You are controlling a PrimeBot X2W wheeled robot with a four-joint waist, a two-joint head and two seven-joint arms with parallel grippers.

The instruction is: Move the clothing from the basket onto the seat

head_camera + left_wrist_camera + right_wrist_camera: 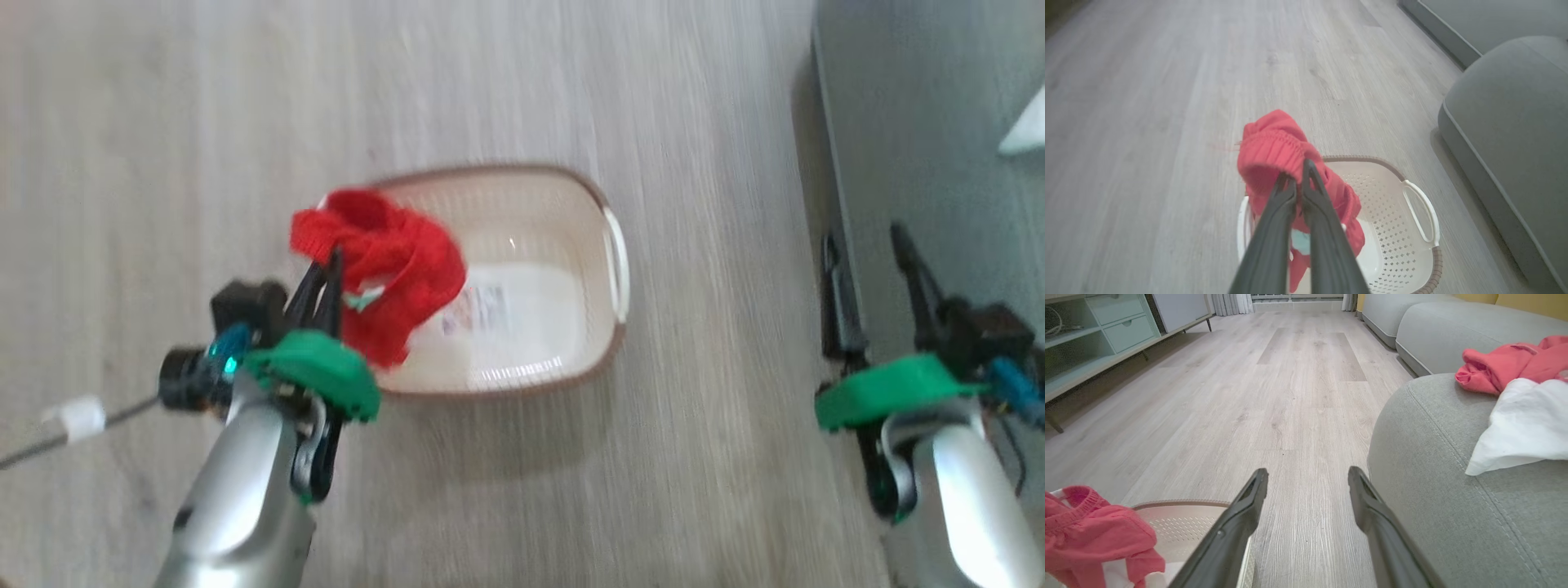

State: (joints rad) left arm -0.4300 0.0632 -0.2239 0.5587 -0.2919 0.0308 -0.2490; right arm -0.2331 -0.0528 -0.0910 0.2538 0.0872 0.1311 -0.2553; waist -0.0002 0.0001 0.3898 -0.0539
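A red garment (384, 261) hangs over the left end of the cream basket (571, 212), pinched in my shut left gripper (325, 273). In the left wrist view the fingers (1284, 196) close on the garment's ribbed red edge (1274, 151) above the basket (1392, 204). My right gripper (869, 249) stands open and holds nothing, beside the grey-green seat (931, 122). In the right wrist view its tips (1306, 479) hover over the floor, left of the seat (1433, 457), where a red garment (1502, 369) and a white cloth (1523, 428) lie.
Pale wood floor (204, 122) surrounds the basket. A low cabinet with drawers (1106, 330) lines the far left wall in the right wrist view. More grey sofa sections (1437, 326) stand beyond the seat. A label (478, 310) shows on the basket's bottom.
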